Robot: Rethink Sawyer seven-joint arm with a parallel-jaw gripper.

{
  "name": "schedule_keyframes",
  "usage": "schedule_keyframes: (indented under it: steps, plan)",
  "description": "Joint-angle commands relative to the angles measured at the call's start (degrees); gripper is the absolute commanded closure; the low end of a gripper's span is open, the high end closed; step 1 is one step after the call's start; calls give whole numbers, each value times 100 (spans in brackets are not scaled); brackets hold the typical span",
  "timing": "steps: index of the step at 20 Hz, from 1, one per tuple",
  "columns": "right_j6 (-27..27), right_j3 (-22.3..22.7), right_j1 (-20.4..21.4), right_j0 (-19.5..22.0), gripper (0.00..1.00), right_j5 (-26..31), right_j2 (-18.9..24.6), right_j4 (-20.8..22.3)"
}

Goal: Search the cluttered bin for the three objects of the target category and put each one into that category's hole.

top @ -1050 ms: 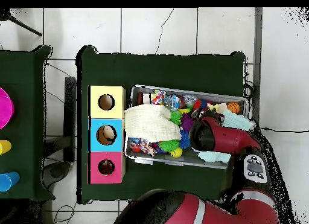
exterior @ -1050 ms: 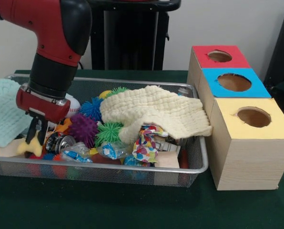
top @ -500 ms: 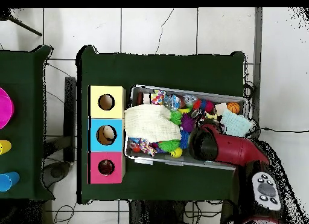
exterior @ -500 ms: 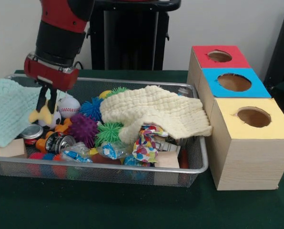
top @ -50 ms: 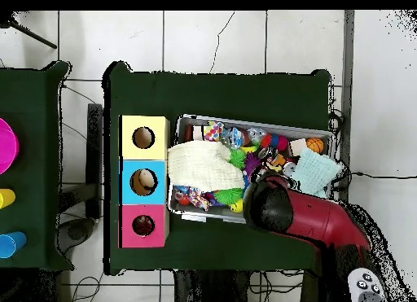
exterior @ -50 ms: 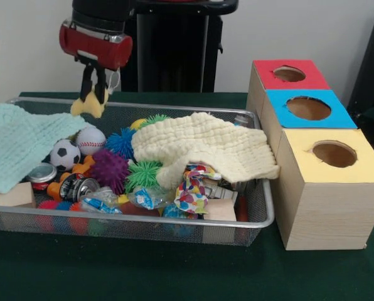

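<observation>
The gripper (exterior @ -50 ms: 93,94) was clamped on a small yellow toy (exterior @ -50 ms: 90,106), raised at the bin's (exterior @ -50 ms: 262,213) eleven o'clock (undelivered); the blue hole (top @ -50 ms: 143,181) already held something.

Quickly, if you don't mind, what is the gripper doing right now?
Gripper: closed on a small yellow toy, lifted above the bin.

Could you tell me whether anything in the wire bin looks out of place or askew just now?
Yes: the cream muslin cloth hangs over the wire mesh bin's rim nearest the wooden boxes, and the pale green knitted cloth drapes over the opposite end. The gripper holds a small yellow toy above the bin.
</observation>
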State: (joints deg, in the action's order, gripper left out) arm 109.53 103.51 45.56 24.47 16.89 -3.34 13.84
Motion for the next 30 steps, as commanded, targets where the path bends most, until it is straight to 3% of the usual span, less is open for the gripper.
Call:
schedule_keyframes:
  steps: [1,7,10,13,18,25,30]
  plan:
    - [912,1481,645,-208,100,496,747,-666]
    - [1300,1729,767,-793,100,304,314,-957]
    - [1406,1619,713,-1098,100,320,131,-1113]
    - [1381,1562,456,-1122,100,95,251,-1329]
    - [1368,1375,406,-1517,100,289,-34,-1491]
    - [1074,1354,148,-1380,100,3,16,-1543]
    - [1291,1677,410,-1632,100,237,-220,-1668]
